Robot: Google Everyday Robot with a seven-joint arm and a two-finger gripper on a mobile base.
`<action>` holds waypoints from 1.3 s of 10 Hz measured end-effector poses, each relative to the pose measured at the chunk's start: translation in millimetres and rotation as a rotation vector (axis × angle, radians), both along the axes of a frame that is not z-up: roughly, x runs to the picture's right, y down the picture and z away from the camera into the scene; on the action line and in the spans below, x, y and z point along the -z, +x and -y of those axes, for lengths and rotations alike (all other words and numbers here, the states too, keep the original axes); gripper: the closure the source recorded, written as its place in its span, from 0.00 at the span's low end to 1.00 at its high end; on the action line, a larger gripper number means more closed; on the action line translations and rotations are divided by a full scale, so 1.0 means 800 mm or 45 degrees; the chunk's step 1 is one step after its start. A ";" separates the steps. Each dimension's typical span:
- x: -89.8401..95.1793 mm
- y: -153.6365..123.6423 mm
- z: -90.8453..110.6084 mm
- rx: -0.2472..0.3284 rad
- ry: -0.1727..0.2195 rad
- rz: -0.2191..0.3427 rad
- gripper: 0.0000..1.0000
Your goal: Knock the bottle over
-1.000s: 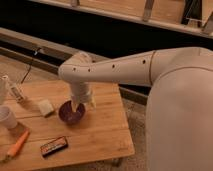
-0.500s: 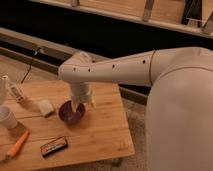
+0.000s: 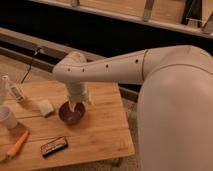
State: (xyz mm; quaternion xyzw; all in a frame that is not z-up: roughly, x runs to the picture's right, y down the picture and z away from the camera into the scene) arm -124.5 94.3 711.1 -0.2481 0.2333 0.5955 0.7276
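The bottle is a small slender white one with dark marks on its label. It is at the far left of the wooden table and leans a little to the left in the camera view. My gripper points down from the white arm, just over the purple bowl in the middle of the table. It is well to the right of the bottle and does not touch it.
A pale slim upright thing stands at the left edge beside the bottle. A pale sponge block, a squat white cup, an orange carrot-like piece and a dark snack bar lie on the table. The robot's white body fills the right.
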 end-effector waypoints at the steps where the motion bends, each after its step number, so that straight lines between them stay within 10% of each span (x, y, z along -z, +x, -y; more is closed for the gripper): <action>1: -0.002 -0.011 -0.001 0.054 -0.003 0.018 0.35; 13: -0.051 -0.279 0.049 0.565 0.097 0.460 0.35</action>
